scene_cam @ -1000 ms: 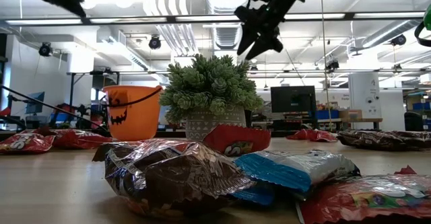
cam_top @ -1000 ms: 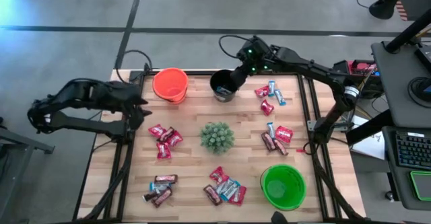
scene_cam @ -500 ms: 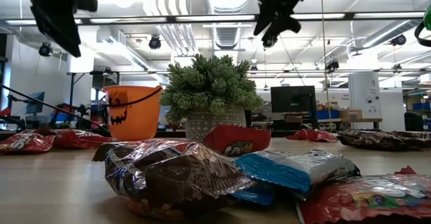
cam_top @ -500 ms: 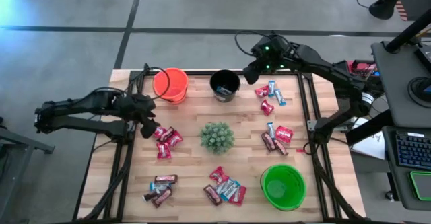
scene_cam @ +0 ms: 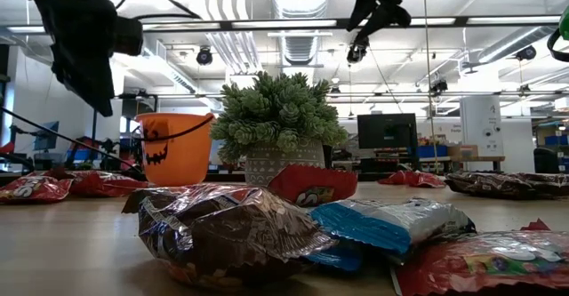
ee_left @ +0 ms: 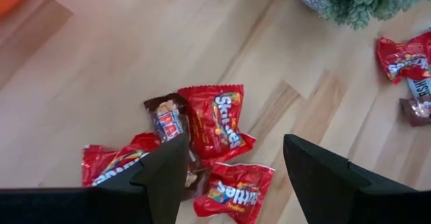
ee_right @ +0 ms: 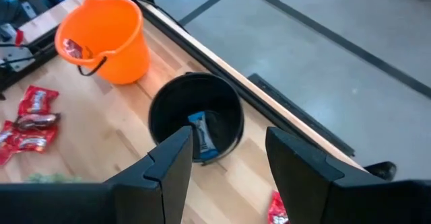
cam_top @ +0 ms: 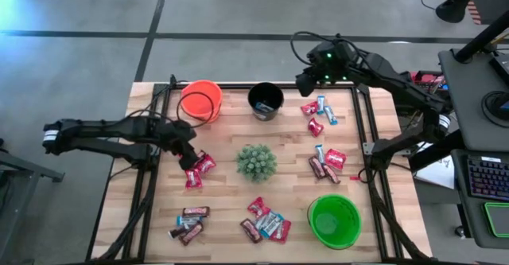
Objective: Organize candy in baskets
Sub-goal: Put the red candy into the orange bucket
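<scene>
Light wooden slatted table (cam_top: 227,193) strewn with shiny wrapped candy bars (cam_top: 196,165), orange (cam_top: 200,100), black (cam_top: 265,100) and green (cam_top: 334,220) plastic buckets, left gripper (cam_top: 188,155) spread apart over a red cluster, right gripper (cam_top: 305,80) agape, empty, beside black bucket.

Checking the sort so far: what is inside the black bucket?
One blue-wrapped candy bar lies in the black bucket, leaning against its inner wall. The bucket's near wall hides part of the floor, so anything lying there cannot be seen.

Spiky green plant (cam_top: 256,161) in grey pot, upright mid wooden table (cam_top: 227,193); monitors, possibly, behind
</scene>
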Action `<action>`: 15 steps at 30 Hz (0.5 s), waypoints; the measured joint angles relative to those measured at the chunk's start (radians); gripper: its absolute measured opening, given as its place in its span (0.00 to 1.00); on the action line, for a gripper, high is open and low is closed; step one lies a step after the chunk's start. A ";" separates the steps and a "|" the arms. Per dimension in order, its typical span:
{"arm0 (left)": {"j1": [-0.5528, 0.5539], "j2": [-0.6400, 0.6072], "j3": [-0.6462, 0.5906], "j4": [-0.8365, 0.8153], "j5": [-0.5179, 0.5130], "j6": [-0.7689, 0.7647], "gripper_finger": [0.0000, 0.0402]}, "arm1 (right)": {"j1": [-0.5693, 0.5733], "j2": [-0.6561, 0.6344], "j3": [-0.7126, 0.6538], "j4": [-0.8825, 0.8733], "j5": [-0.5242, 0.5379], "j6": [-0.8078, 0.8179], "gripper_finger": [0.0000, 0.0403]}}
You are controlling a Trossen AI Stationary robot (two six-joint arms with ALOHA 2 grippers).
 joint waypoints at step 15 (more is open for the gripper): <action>-0.124 0.247 0.002 0.055 -0.059 -0.037 0.56 | 0.000 -0.010 0.000 -0.024 0.104 -0.067 0.45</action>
